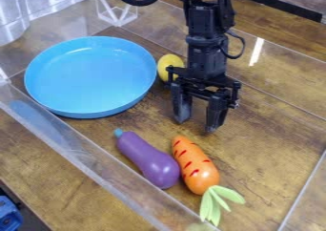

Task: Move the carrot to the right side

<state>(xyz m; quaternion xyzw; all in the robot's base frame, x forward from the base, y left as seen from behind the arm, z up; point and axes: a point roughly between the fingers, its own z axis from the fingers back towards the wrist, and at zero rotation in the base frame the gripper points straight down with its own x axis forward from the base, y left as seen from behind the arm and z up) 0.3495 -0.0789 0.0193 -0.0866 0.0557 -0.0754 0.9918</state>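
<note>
Camera view: the black hand (203, 118) is hanging over the brown tabletop (268, 139), its fingers spread. The orange carrot (196, 167) is lying beside the purple eggplant (148, 160), leaves toward the bottom.

The single view looked down at a slant from above the near side of the wooden table (268, 163), facing toward its far side. It stood close enough that the carrot (195, 166) lay low in the frame and the blue bowl (87, 77) filled much of the left. The arm (207, 34) ran out past the far edge of view.
</note>
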